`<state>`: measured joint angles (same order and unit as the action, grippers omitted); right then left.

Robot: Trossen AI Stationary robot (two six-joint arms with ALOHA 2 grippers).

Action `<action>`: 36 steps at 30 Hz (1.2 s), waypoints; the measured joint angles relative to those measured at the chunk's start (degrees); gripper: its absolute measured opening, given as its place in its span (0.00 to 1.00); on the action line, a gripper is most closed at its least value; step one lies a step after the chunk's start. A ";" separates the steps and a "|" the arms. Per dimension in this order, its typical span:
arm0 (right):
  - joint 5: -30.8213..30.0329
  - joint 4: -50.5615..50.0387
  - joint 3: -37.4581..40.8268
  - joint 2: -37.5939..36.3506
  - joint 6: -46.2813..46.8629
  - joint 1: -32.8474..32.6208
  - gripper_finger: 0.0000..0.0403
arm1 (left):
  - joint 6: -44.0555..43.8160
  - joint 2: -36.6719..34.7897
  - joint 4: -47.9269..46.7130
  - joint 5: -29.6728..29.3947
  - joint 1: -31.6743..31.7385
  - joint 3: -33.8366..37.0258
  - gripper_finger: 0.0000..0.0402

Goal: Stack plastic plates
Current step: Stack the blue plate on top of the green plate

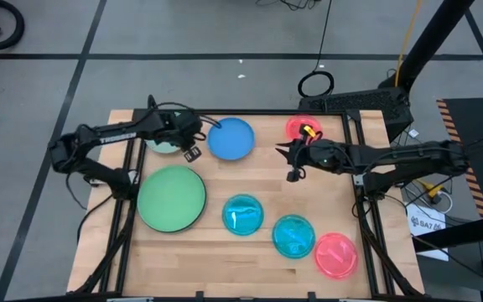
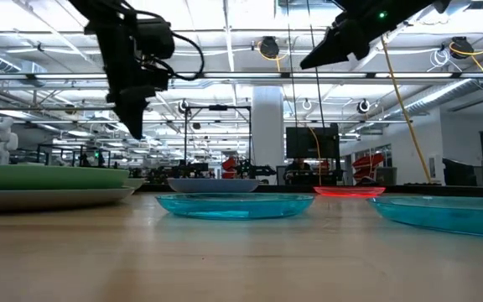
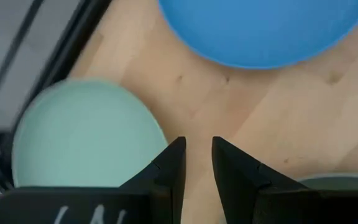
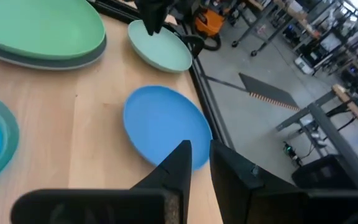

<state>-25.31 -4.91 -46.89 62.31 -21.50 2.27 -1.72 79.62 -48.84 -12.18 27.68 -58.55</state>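
My left gripper (image 1: 193, 153) (image 3: 197, 158) hovers slightly open and empty over bare wood between the pale green plate (image 1: 164, 144) (image 3: 86, 137) and the blue plate (image 1: 231, 138) (image 3: 266, 31), fingers pointing down (image 2: 134, 126). My right gripper (image 1: 293, 172) (image 4: 201, 155) is also slightly open and empty, raised high (image 2: 307, 64) near the table's right side, close to a small pink plate (image 1: 298, 126). The large green plate (image 1: 172, 197) lies on the grey plate (image 2: 49, 199). Two cyan plates (image 1: 243, 214) (image 1: 293, 236) and a second pink plate (image 1: 335, 255) lie flat near the front.
Black frame rails run along the table's left (image 1: 122, 210) and right (image 1: 366, 210) sides. Bare wood (image 1: 267, 180) lies in the middle of the table between the plates. Cables and a stand (image 1: 367, 101) sit beyond the far right corner.
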 joint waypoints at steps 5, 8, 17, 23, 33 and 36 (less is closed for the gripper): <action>0.12 -3.61 -0.07 -2.70 3.18 -0.01 0.13 | 13.75 3.65 2.85 7.62 -1.40 -0.91 0.21; 1.81 -5.33 -0.07 -3.12 4.30 0.02 0.13 | 18.24 4.95 8.28 12.86 -3.00 -0.91 0.21; 4.56 -9.33 -0.07 -3.46 7.43 -0.01 0.13 | 17.79 9.64 22.60 13.82 -6.98 -0.93 0.21; 4.56 -14.89 -0.07 -5.84 11.37 -0.09 0.13 | 15.42 11.23 25.16 13.89 -7.93 -0.91 0.21; 10.62 -14.91 1.78 -10.96 12.24 -0.18 0.13 | 11.66 11.19 30.69 13.87 -10.18 -0.91 0.21; 10.61 -14.32 2.85 -12.20 11.76 -0.18 0.13 | 9.84 11.19 33.76 14.49 -11.52 -0.91 0.21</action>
<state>-14.70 -19.23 -44.04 50.11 -9.75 2.09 8.12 90.80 -15.07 2.31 16.16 -59.46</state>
